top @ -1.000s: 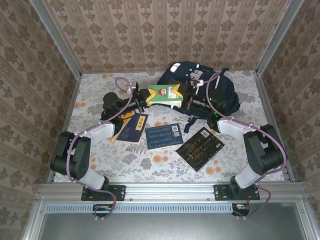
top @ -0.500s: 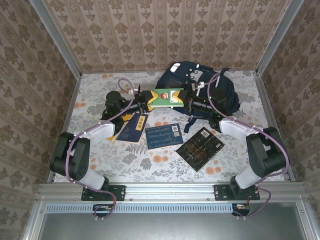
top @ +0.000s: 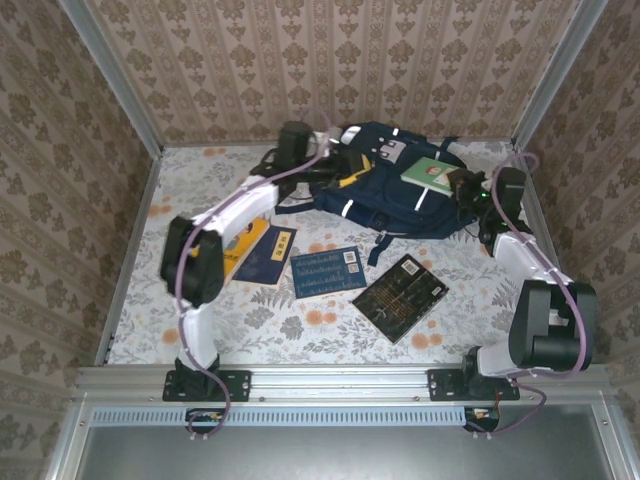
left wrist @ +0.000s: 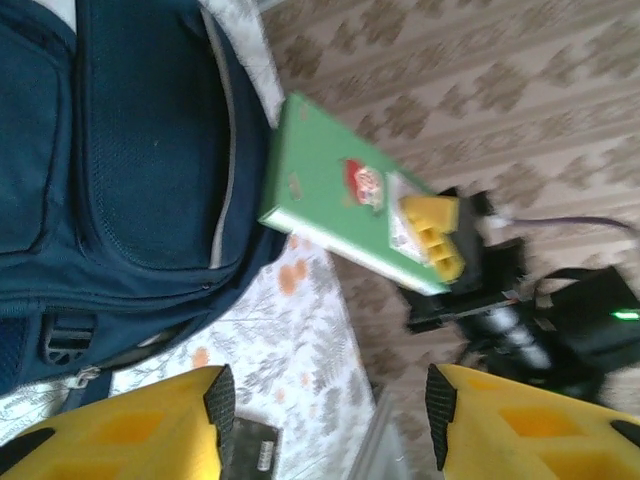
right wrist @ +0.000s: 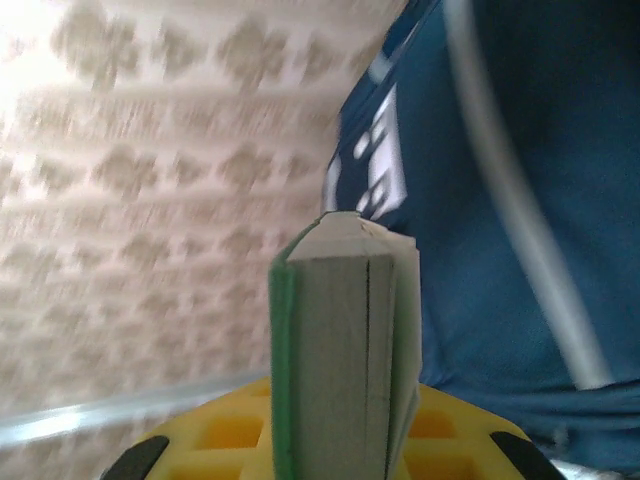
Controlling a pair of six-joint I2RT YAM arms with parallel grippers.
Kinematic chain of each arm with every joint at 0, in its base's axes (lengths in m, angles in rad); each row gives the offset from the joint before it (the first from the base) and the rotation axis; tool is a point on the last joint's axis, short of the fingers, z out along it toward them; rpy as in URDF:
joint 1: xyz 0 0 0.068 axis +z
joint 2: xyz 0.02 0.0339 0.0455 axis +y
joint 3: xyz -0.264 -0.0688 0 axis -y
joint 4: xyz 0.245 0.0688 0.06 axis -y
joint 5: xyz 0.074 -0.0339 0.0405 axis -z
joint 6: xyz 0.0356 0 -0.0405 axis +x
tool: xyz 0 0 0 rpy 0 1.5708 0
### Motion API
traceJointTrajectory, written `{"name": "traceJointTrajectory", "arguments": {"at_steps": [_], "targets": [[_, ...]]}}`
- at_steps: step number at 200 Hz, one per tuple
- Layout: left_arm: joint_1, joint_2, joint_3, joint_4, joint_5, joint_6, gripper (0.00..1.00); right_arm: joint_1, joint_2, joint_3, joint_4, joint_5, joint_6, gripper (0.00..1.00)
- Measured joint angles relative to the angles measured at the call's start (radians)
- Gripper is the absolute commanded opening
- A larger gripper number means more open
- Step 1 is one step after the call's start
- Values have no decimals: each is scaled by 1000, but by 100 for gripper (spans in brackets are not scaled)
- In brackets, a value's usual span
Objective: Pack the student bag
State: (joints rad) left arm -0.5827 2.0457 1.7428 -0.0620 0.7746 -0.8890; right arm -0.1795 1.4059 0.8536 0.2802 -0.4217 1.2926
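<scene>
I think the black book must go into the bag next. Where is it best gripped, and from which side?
The black book lies flat and turned diagonally, with its right edges free of other things. Probably grip the thin right edge near the corner, coming in low from the right.

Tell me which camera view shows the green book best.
Left wrist: the green book shows its cover, the right gripper clamping one end. Top external shows it small over the student bag; right wrist, its page edge.
</scene>
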Motion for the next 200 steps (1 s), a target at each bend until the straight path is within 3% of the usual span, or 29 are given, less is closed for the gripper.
{"name": "traceJointTrajectory", "arguments": {"at_steps": [50,95,114,141,169,200], "targets": [[-107,438,627,-264,-88,139,57,-80,-87,30,-228,362,-172,0],[-121,548,695,-274,-180,183,57,-90,163,236,-319,480,-332,0],[-121,581,710,-268,-210,201,57,-92,279,323,-340,459,-386,0],[-124,598,738,-262,-232,218,58,-103,443,469,-336,316,-441,0],[-125,605,766,-233,-261,241,59,-83,522,509,-270,154,-451,0],[-122,613,772,-228,-287,265,60,-11,547,509,-227,76,-455,0]]}}
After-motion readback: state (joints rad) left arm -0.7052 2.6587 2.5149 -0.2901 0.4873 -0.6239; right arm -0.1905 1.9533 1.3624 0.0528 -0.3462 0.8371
